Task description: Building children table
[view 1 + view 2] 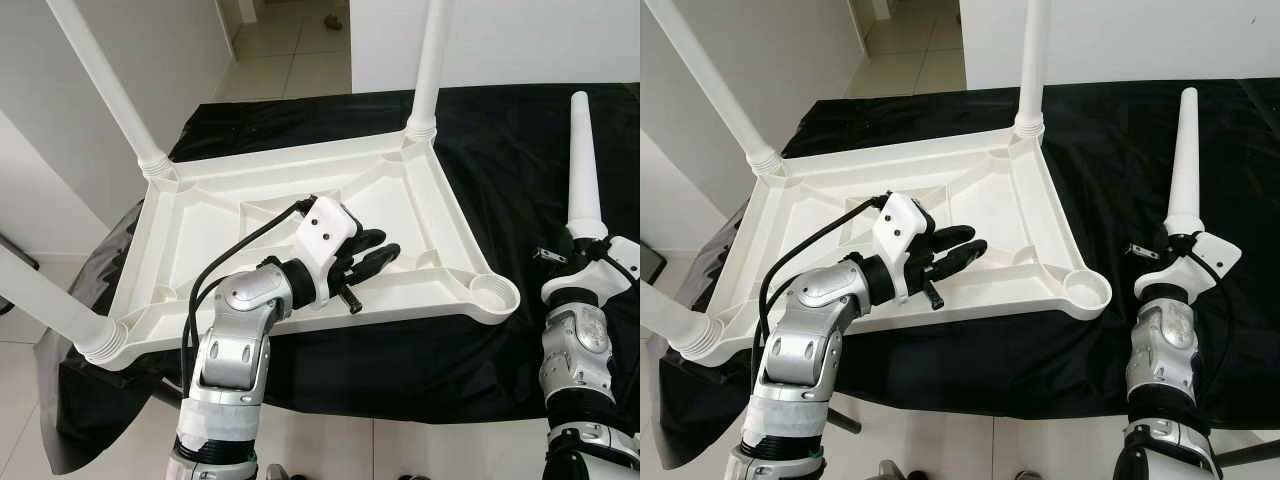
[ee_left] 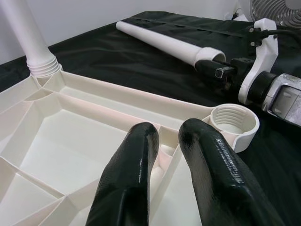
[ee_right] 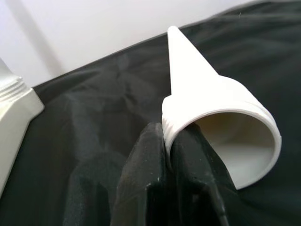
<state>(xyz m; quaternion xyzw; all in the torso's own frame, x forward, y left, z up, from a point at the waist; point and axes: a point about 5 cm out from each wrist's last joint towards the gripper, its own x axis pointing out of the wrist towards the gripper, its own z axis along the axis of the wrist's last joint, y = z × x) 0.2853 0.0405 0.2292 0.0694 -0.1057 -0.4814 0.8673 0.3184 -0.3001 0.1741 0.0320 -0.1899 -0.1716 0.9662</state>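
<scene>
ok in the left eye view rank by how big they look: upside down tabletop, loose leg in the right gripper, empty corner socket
1. Upside-down tabletop, largest.
2. Loose leg held by the right gripper.
3. Empty corner socket, smallest.

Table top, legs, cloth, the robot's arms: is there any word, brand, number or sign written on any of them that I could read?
None can be read. The white table top, the loose leg held in the right claw, the black cloth and both arms show plain surfaces with no print, label or sign.

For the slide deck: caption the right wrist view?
Right hand pinches the threaded rim of the last white table leg above black cloth.
</scene>
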